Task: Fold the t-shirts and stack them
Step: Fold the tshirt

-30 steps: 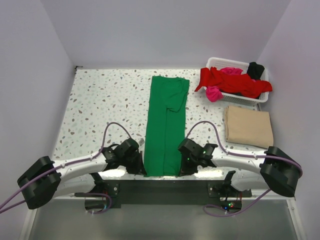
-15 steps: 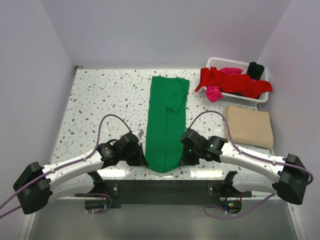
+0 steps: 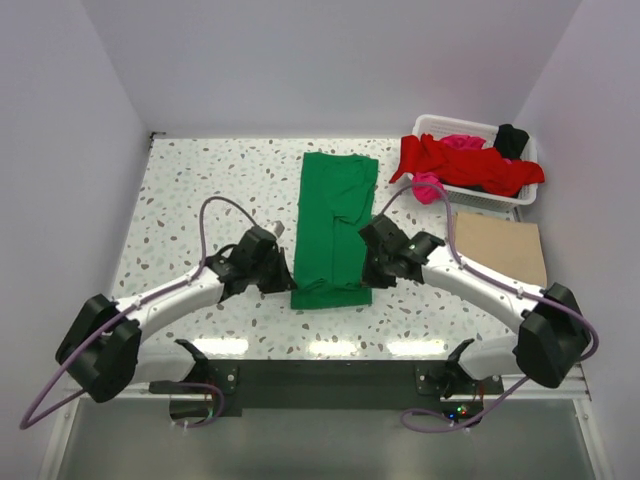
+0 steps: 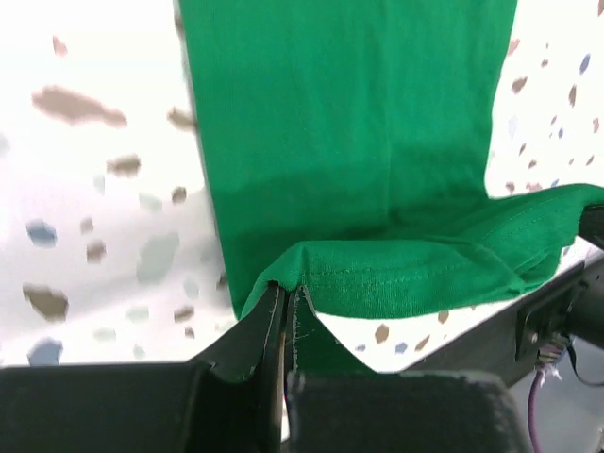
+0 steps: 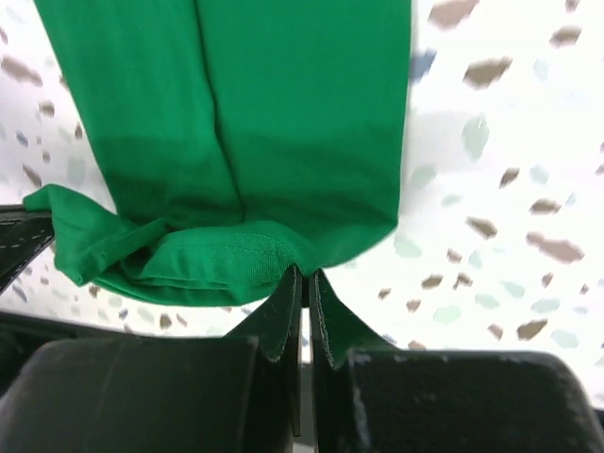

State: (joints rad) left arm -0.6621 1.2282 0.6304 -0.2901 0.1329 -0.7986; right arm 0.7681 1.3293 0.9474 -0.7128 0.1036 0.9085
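Observation:
The bright green t-shirt (image 3: 335, 215) lies as a long narrow strip down the middle of the table, its near end lifted and doubled back. My left gripper (image 3: 283, 281) is shut on the shirt's near left hem corner (image 4: 283, 293). My right gripper (image 3: 376, 270) is shut on its near right hem corner (image 5: 304, 269). Both hold the hem (image 4: 415, 274) a little above the cloth below. The tan t-shirt (image 3: 497, 251) lies folded at the right. Red (image 3: 450, 160), magenta (image 3: 428, 187) and black (image 3: 511, 138) shirts sit heaped in the basket.
A white lattice basket (image 3: 436, 126) stands at the back right corner, with the red shirt spilling over its rim. The speckled table (image 3: 200, 200) is walled at the back and both sides. Purple cables loop over both arms.
Both grippers have carried the green shirt's near hem away from the front edge toward the back, so the near part now folds over the rest. The shirt looks shorter.

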